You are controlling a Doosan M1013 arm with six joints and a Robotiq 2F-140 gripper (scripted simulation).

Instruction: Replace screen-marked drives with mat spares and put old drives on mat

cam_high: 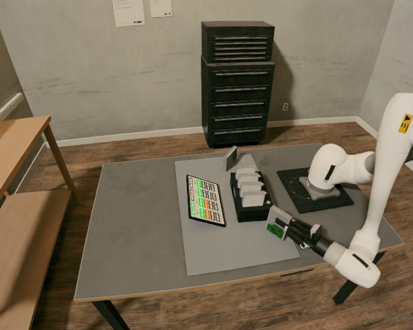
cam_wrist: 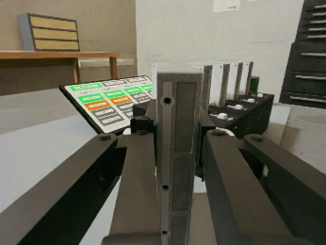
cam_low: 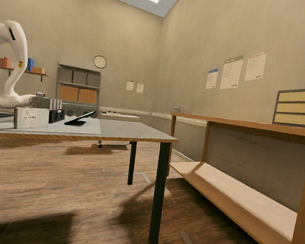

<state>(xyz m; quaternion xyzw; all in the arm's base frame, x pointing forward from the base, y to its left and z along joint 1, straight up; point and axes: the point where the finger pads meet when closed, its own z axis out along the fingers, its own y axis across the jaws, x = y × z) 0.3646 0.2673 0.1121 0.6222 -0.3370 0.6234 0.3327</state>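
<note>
Grey and green, a drive (cam_high: pixel 280 218) (cam_wrist: pixel 178 137) sits clamped in our claw (cam_high: pixel 286 225) (cam_wrist: pixel 172 113). From above, we see it at the dock's (cam_high: pixel 253 216) (cam_low: pixel 57 116) (cam_wrist: pixel 256 113) half-past-four, with four drives standing in the bays, the screen (cam_high: pixel 206 201) (cam_low: pixel 80 118) (cam_wrist: pixel 110 103) at nine and another drive (cam_high: pixel 229 158) (cam_low: pixel 32 118) upright at eleven.

Seemingly scuffed wall, wooden floor (cam_high: pixel 165 303) (cam_low: pixel 95 202)

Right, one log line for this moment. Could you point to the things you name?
Jaws: shut on held drive (cam_high: pixel 275 214) (cam_low: pixel 41 103) (cam_wrist: pixel 185 118) | dock (cam_high: pixel 253 216) (cam_low: pixel 57 115) (cam_wrist: pixel 256 115): four drives (cam_high: pixel 253 199) (cam_low: pixel 56 104) (cam_wrist: pixel 219 85) | loose drive (cam_high: pixel 228 160) (cam_low: pixel 38 119) (cam_wrist: pixel 254 84): upright on mat (cam_high: pixel 234 250) (cam_low: pixel 91 127) (cam_wrist: pixel 38 151) | screen (cam_high: pixel 206 197) (cam_low: pixel 80 117) (cam_wrist: pixel 108 106): two orange blocks
</note>
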